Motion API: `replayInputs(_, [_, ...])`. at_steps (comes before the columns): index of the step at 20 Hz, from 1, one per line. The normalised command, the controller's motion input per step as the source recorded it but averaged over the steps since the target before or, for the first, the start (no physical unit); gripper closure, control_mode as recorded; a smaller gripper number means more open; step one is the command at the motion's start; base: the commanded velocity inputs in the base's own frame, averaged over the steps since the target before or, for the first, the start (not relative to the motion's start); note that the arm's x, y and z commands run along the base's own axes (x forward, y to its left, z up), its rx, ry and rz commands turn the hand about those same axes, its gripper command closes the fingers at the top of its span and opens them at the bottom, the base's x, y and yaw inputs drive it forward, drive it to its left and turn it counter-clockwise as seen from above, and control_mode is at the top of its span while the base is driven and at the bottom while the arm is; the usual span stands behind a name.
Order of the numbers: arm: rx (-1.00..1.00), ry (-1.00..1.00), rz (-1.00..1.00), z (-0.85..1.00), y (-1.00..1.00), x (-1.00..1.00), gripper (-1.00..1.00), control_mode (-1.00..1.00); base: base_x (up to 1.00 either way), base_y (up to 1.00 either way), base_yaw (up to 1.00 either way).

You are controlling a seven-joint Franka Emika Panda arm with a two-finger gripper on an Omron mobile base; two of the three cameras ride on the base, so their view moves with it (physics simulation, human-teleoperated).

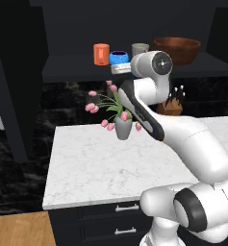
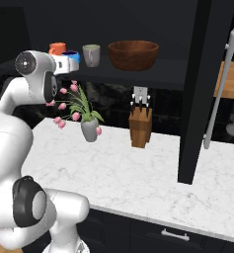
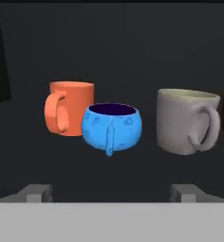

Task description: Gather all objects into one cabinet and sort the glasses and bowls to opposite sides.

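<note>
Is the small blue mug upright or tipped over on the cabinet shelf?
Upright: the blue mug shows its dark opening facing up, resting on the shelf beside the orange mug.

On the cabinet shelf (image 1: pixel 77 67): orange mug (image 3: pixel 70 108); blue mug (image 3: pixel 111 125); grey mug (image 3: pixel 184 121); wooden bowl (image 2: pixel 133 54).

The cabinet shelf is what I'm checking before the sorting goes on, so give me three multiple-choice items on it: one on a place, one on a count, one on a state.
1. Where does the blue mug stand on the shelf?
A. between the orange mug and the grey mug
B. inside the wooden bowl
C. down on the counter

2. How many mugs stand on the shelf?
A. one
B. three
C. four

3. How is the gripper?
A. shut on the blue mug
B. shut on the orange mug
C. open, holding nothing

Answers: 1 A, the hand view shows it between the other two mugs; 2 B, one orange, one blue and one grey; 3 C, its fingertips stand wide apart, short of the blue mug.
</note>
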Motion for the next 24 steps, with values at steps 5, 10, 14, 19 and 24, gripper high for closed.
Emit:
replayInputs(5, [0.04, -0.01, 0.0, -0.06, -0.06, -1.0, -1.0, -1.0, 0.0, 0.0, 0.0])
replayInputs(10, [0.06, -0.08, 0.0, -0.18, -0.1, -1.0, -1.0, -1.0, 0.0, 0.0, 0.0])
replayInputs(14, [0.04, -0.12, 0.0, -0.31, -0.07, -1.0, -1.0, -1.0, 0.0, 0.0, 0.0])
replayInputs(19, [0.01, -0.09, 0.0, -0.43, -0.09, -1.0, -1.0, -1.0, 0.0, 0.0, 0.0])
replayInputs(24, [0.0, -0.01, -0.01, -0.42, -0.06, -1.0, -1.0, -1.0, 0.0, 0.0, 0.0])
